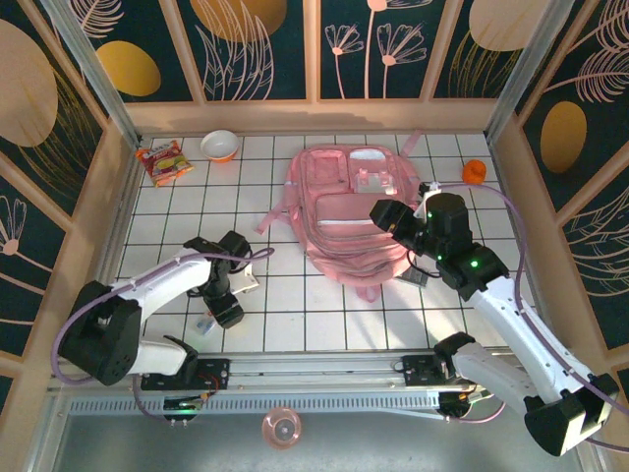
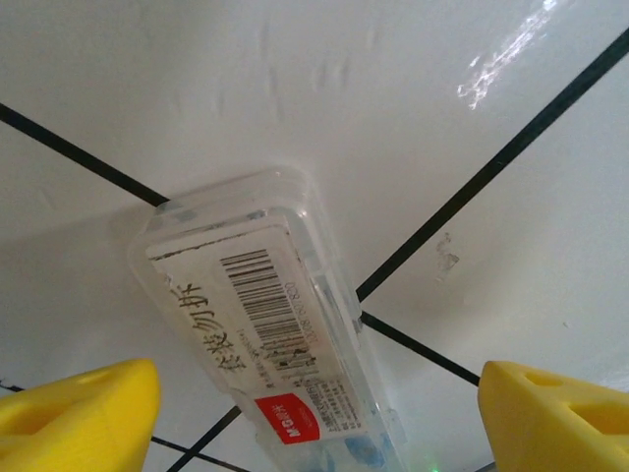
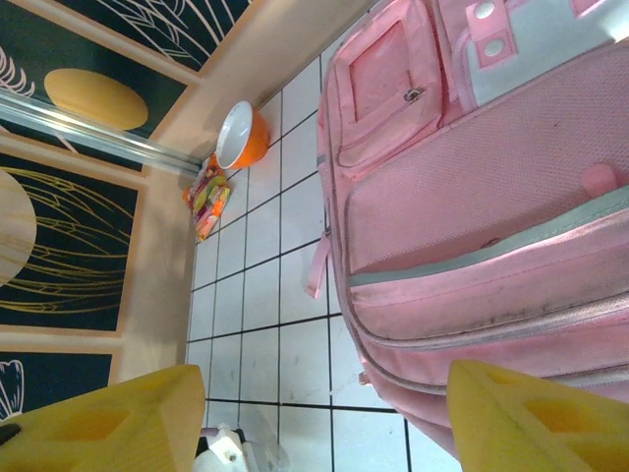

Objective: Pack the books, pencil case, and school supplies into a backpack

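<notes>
Your left gripper [image 2: 316, 411] has its jaws spread wide and grips nothing. The clear packet [image 2: 265, 324] lies flat on the table [image 1: 295, 295] between the two yellow fingers [image 2: 84, 403], label up and touching neither. It lies slantwise and sits closer to the finger at the left of the wrist view. It is in the table's near-left part, close to the near edge, with bare tiles on its other sides. Open tiles run from it to the pink backpack [image 1: 344, 226], which lies right of centre. Your right gripper [image 1: 391, 216] hovers over the backpack's near right side, jaws well apart and holding nothing. A bowl [image 1: 219, 146] and a snack packet [image 1: 162, 160] sit in the far-left corner
</notes>
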You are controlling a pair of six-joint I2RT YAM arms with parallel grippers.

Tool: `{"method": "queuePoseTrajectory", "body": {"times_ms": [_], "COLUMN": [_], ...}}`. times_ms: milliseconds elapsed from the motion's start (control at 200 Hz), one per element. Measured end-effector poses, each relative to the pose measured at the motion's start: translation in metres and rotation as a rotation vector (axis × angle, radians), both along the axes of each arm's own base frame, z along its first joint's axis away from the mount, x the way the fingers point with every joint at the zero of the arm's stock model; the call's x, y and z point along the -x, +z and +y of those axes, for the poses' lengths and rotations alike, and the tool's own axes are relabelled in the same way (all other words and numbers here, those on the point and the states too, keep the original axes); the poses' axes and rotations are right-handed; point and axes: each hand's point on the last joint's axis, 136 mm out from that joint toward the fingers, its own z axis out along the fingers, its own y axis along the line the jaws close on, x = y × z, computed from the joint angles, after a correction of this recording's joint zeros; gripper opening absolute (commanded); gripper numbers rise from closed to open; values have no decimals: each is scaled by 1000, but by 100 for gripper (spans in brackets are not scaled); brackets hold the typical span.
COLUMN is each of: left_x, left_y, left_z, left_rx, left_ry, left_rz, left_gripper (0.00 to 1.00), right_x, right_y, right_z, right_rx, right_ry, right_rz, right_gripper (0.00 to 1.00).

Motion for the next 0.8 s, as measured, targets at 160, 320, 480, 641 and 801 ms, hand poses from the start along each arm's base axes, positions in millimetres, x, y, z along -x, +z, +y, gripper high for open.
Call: {"method": "queuePoseTrajectory", "body": {"times_ms": [160,320,480,641,801], "left_x": [-4,-12,-16,-20,-26], "left_y": [-7,-12,-18,-18,-13], "left_z": [2,4,5,2,-1], "left_rx": [-15,-34,-50,-44,-32], "left_ry": [31,41,52,57,66], "left_rz": [21,13,14,8,-12], "left_gripper": [76,75,62,39,37], "right_x": [3,6,7,10,12], "right_y": [4,10,10,8,11], "right_z": [-6,-11,-15,-19,-23], "right_rx": [13,21,32,44,46], "right_ry": [-14,-28,-39,-49,-61], "right_rz": [-22,-47,-51,-45,-55], "right_gripper": [66,66,66,66,66]}}
